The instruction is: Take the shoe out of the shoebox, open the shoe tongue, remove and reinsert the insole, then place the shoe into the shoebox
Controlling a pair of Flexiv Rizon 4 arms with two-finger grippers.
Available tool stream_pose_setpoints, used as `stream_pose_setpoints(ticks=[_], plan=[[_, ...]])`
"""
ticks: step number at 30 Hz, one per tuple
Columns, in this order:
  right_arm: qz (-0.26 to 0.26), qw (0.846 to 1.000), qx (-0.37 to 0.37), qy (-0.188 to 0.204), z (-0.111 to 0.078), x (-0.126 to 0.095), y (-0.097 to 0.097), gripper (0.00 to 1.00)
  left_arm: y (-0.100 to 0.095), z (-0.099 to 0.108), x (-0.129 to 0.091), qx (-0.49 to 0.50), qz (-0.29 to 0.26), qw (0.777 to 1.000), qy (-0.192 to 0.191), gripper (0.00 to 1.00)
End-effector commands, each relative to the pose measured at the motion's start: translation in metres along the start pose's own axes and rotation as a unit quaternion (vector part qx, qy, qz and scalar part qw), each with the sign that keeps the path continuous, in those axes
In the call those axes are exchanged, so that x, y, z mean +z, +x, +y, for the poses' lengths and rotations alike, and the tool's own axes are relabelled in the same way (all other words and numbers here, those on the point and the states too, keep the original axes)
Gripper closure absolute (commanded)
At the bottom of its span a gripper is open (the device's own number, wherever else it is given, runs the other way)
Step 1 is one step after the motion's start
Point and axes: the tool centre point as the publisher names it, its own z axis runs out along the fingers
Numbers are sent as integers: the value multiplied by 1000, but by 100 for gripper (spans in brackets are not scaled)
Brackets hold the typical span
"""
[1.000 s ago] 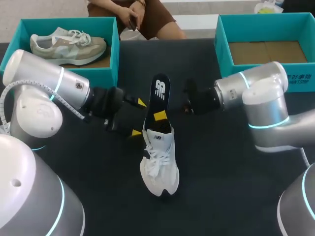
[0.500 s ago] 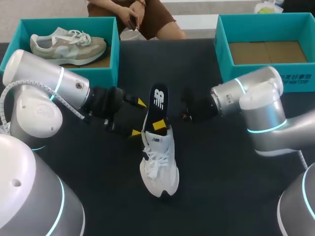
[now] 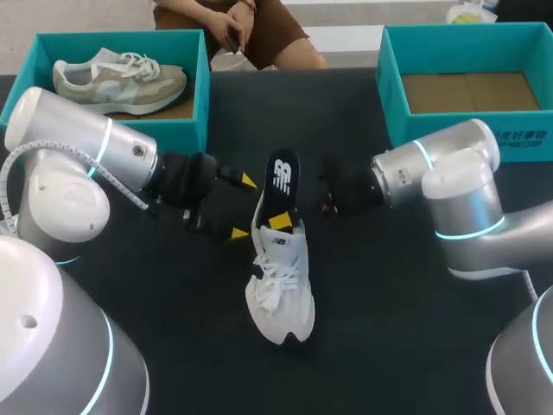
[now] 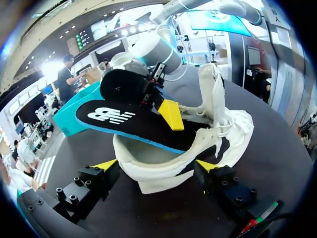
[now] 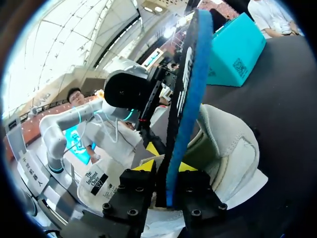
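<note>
I logged the white shoe (image 3: 278, 281) as soft matt cloth with woven laces. The insole (image 4: 133, 124) had a matt black top over a blue edge that looked like foam. The table (image 3: 389, 303) surface was matt black. The left shoebox (image 3: 121, 41) and right shoebox (image 3: 467, 43) were matt teal card, the right one floored in plain brown cardboard. The left arm (image 3: 86, 143) and right arm (image 3: 458, 164) wore glossy silver-white shells. The right gripper (image 5: 166, 166) was matt black metal with screw heads.

White shoe (image 3: 278, 285) with white laces, black insole (image 3: 280, 181) edged blue with white mark, yellow tips on left claw (image 4: 156, 165) and right claw (image 5: 166, 168), teal left shoebox (image 3: 199, 86) and right shoebox (image 3: 390, 104), beige-grey shoe (image 3: 117, 82), black desk (image 3: 389, 303).
</note>
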Motion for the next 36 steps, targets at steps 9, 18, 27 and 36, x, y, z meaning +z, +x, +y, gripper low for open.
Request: stream_pose_setpoints(ticks=[9,18,27,36], plan=[[-1,1000,-11,30,24,-13,7,78,0,0,1,0,0,1000,-2,0],[21,998,30,44,6,-6,-2,100,0,0,1,0,0,1000,-2,0],[43,993,75,78,-7,4,0,100,0,0,1,0,0,1000,-2,0],[34,994,78,73,-6,-2,8,74,0,0,1,0,0,1000,-2,0]])
